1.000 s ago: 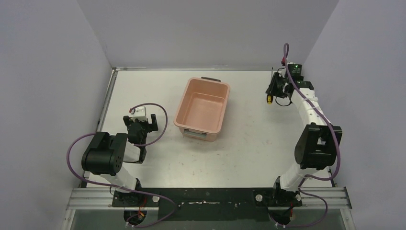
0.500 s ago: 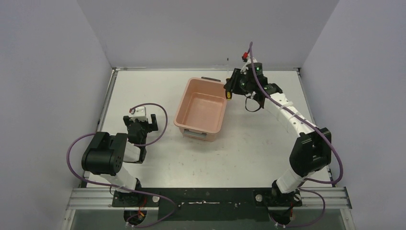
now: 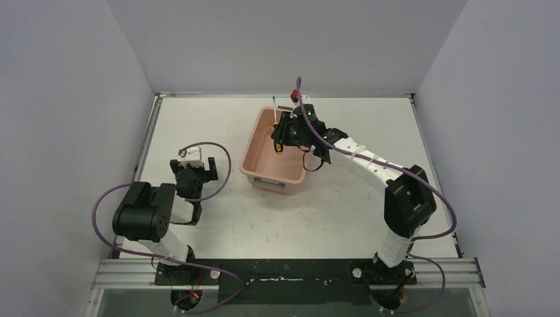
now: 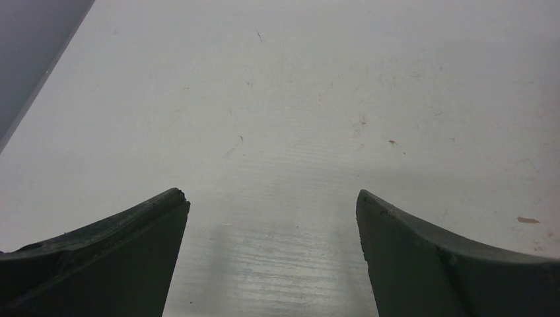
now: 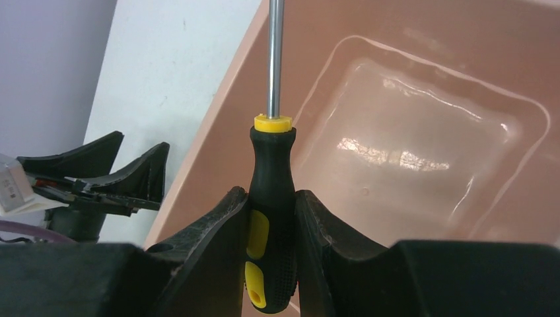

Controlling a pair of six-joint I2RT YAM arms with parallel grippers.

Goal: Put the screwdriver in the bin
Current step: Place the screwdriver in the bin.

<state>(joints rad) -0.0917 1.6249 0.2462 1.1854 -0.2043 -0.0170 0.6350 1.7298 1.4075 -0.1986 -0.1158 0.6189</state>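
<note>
Right wrist | right hand clamped on screwdriver, above bin interior | left hand spread wide

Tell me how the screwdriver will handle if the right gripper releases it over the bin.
Probably stiff: the screwdriver, clamped in the right gripper, shows a straight metal shaft. Its textured handle likely resists slipping. Being round, it may roll on the glossy floor of the bin.
</note>
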